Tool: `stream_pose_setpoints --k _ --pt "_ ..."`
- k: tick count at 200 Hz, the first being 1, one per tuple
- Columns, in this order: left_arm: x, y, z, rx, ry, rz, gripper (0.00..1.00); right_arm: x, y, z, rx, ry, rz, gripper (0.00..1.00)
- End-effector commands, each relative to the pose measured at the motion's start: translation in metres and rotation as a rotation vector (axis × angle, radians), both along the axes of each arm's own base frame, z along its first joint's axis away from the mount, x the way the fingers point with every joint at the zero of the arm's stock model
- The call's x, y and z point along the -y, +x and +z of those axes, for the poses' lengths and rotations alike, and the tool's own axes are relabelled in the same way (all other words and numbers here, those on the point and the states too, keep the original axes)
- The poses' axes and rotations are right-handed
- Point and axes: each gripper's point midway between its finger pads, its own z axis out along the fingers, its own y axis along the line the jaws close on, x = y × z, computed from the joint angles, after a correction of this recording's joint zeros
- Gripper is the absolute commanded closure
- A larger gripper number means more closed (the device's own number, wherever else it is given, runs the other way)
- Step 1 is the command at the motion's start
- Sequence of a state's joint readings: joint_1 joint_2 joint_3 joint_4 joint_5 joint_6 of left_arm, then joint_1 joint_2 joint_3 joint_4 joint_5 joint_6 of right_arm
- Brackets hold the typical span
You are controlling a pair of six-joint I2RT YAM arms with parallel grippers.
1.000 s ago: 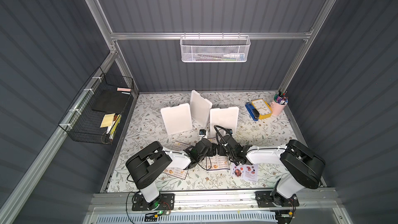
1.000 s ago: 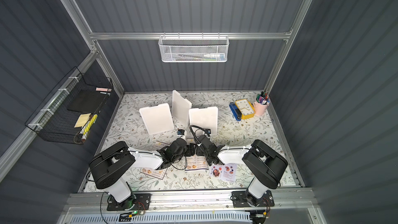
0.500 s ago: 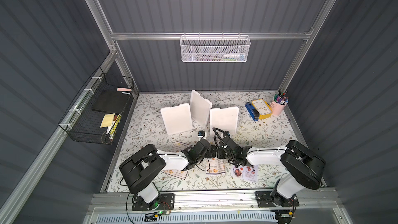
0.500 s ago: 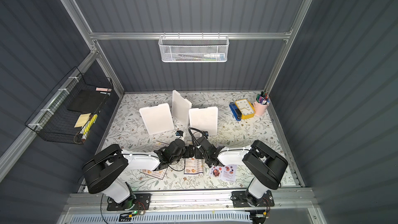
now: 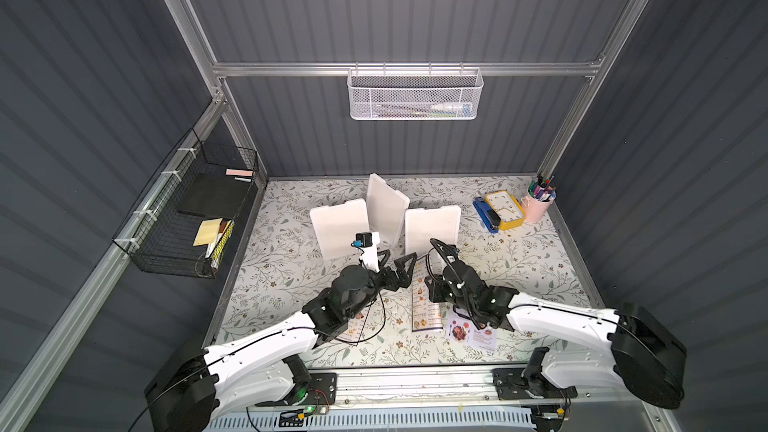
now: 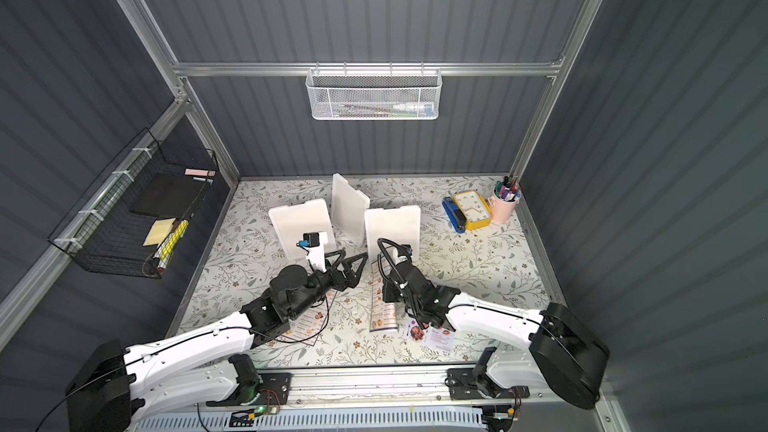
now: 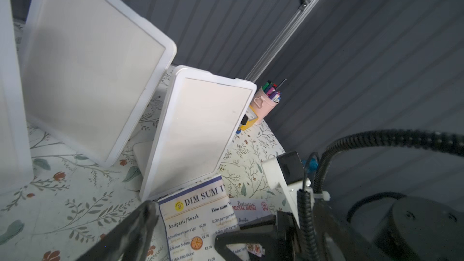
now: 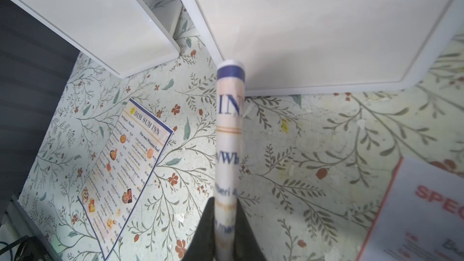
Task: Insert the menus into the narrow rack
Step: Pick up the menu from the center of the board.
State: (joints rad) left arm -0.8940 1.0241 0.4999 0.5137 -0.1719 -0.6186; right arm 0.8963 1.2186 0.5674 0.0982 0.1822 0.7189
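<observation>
Between the pinched-shut jaws of the right gripper (image 8: 226,230) sits a curled menu (image 8: 229,134), its lower end hidden by them. Off to that gripper's side the lavender menu (image 8: 421,209) is blurry and cut off. The left gripper (image 5: 395,262) is spread wide open.

A blank white holder (image 7: 90,76) is seen leaning on the floral table (image 7: 75,197), with a nearer holder (image 7: 200,131) beside it. At the nearer holder's foot, a "DIM SUM INN" menu (image 7: 195,212) is framed between the widely spread fingers of the left gripper (image 7: 184,222). A "SPECIAL MENU" sheet (image 7: 248,208) is partly hidden behind it. A pink pen cup (image 7: 263,104) is seen beyond.
</observation>
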Motion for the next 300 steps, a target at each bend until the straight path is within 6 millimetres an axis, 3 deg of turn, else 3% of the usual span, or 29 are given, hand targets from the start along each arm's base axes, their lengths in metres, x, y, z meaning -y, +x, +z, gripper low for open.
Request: stream_pose_setpoints --k 1,13,34,61,94,134,167,227,300 --pt "0.001 -0.018 0.028 0.194 -0.024 -0.086 0.01 0.013 0.003 0.030 0.122 0.002 -0.006 0.84" --pt "0.005 -0.027 0.021 0.208 0.005 -0.140 0.01 0.016 0.001 0.049 0.178 0.033 0.006 0.83" --pt "0.004 -0.019 0.019 0.221 0.033 -0.101 0.01 0.025 -0.004 0.081 0.282 0.090 0.027 0.80" --pt "0.018 -0.031 0.008 0.265 0.036 -0.210 0.01 0.030 -0.014 0.111 0.383 0.187 0.076 0.77" --pt "0.035 -0.042 -0.002 0.295 0.057 -0.319 0.04 0.026 -0.021 0.129 0.433 0.258 0.128 0.76" --pt "0.044 -0.036 -0.015 0.295 0.110 -0.332 0.08 0.013 -0.033 0.147 0.469 0.342 0.223 0.77" --pt "0.047 -0.039 -0.013 0.306 0.108 -0.356 0.14 0.006 -0.036 0.153 0.476 0.367 0.263 0.77" --pt "0.045 -0.046 -0.005 0.330 0.093 -0.378 0.46 0.004 -0.032 0.147 0.469 0.349 0.255 0.77" --pt "0.044 -0.047 0.000 0.337 0.082 -0.379 0.74 0.006 -0.030 0.147 0.475 0.340 0.245 0.75"
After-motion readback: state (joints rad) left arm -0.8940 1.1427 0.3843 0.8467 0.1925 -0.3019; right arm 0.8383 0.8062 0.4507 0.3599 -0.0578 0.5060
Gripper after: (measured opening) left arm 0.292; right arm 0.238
